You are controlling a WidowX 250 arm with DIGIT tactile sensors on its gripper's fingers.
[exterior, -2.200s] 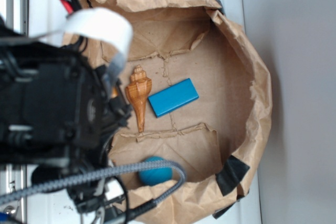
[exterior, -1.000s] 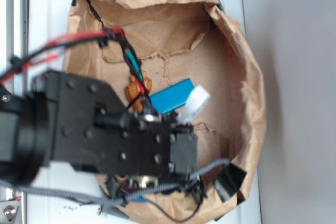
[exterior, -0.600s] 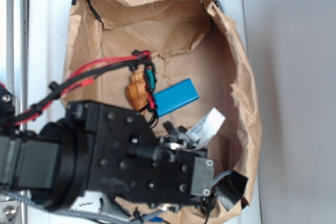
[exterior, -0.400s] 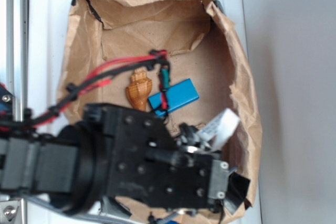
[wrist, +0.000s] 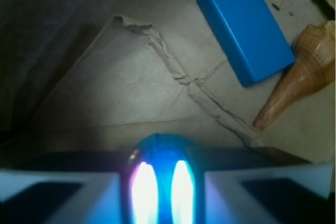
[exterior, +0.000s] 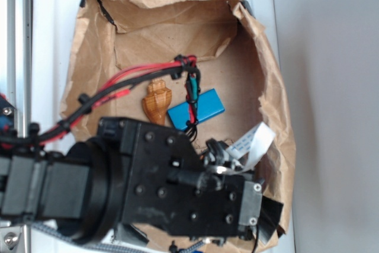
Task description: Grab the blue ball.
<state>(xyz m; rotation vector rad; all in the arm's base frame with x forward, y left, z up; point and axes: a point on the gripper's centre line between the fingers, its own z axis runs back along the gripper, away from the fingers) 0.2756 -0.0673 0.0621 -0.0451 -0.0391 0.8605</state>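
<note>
We've got the blue ball (wrist: 160, 153) sitting between our gripper (wrist: 160, 195) jaws (2 glare streaks across it), jaws spread either side, not clamped yet; closing and lifting remain, we'd say.

Ball (wrist: 160, 150) between the tool (wrist: 160, 192) fingers; block (wrist: 244, 24) beside shell (wrist: 294, 74), in bag (exterior: 177, 10).

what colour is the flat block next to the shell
Bright blue. The flat block shows best in the wrist view, lying beside the tan-orange shell.
</note>
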